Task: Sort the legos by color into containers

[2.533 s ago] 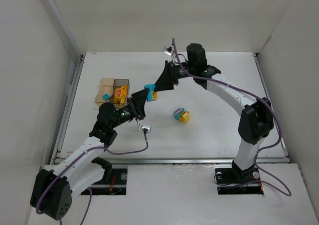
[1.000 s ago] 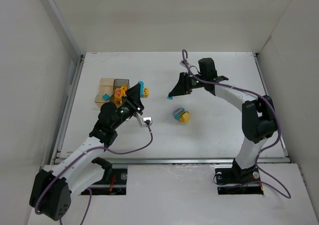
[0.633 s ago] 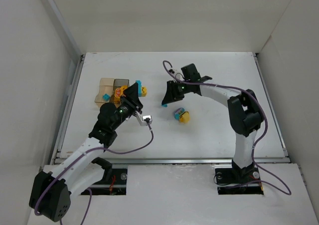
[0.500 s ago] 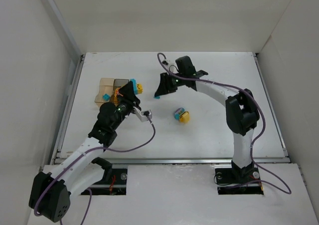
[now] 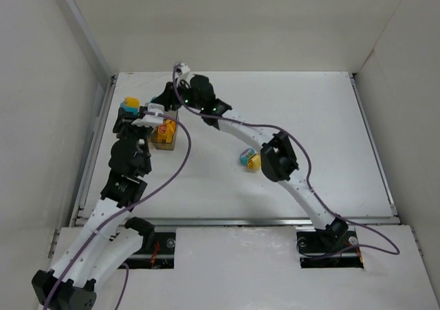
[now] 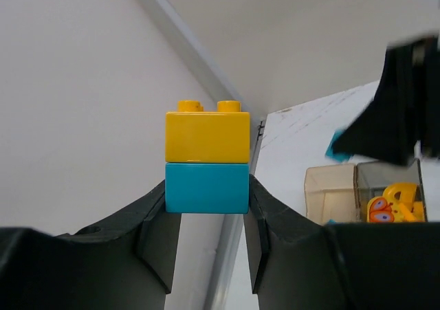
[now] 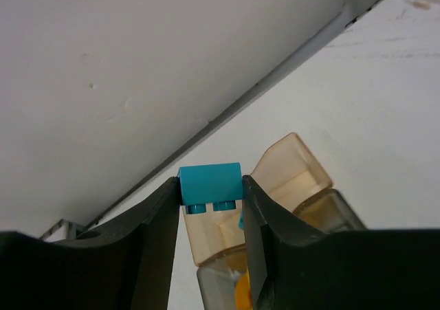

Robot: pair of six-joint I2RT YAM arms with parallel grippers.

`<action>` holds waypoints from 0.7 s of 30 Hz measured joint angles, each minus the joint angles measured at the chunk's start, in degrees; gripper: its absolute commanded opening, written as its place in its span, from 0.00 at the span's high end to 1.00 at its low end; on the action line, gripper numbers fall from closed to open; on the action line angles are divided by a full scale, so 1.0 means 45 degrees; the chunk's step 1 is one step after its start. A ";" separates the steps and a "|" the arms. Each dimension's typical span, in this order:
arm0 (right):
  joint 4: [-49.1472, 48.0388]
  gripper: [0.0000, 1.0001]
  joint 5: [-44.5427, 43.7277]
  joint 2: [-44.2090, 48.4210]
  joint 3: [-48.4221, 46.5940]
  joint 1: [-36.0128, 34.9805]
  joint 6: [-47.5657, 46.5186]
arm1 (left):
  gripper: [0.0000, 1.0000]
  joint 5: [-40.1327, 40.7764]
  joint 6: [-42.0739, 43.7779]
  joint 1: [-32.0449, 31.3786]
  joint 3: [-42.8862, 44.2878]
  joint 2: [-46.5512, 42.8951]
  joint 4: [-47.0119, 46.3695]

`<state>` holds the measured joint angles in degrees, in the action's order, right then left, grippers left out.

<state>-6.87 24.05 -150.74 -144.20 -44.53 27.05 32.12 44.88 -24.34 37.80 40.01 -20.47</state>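
- While the left gripper [image 6: 206,198] hangs beside the side wall [image 6: 82,117] at the table's left edge, its jaws stand partly closed, pinching the cyan half of a cyan-and-yellow stack [image 6: 207,160]. There is little room further left.
- Next come the tan box [image 7: 292,176] and the grey box [image 6: 388,186], joined. The grey one holds yellow and orange pieces.
- Over the tan box, the right gripper [image 7: 210,194] is narrowly parted and clamps a small cyan brick [image 7: 210,181]. The likely step is dropping it there, which calls for lowering and opening without clipping the rim or the nearby left gripper.
- Further right, loose bricks [image 5: 250,159] lie on the open table [image 5: 309,117].
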 measured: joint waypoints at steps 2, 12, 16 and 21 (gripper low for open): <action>-0.0763 1.00 -0.0889 -0.0447 0.0321 -0.0520 0.0296 | 1.00 0.0403 -0.0534 -0.0078 0.0180 -0.0180 0.0044; -0.1991 1.00 -0.2968 -0.1588 0.0636 -0.2050 0.0622 | 1.00 0.0976 -0.0792 -0.1093 0.0194 -0.0457 0.0010; -0.2137 0.78 -0.3400 -0.1588 0.0656 -0.1894 0.0563 | 1.00 0.1035 -0.0792 -0.1093 -0.0005 -0.0767 -0.0034; -0.2147 0.26 -0.3633 -0.1588 0.0729 -0.1666 0.0500 | 1.00 0.1010 -0.0826 -0.1093 -0.0097 -0.0923 -0.0015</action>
<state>-16.53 7.70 -157.88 -140.92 -52.03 29.30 36.67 41.17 -29.26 37.36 35.86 -20.53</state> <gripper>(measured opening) 0.591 0.333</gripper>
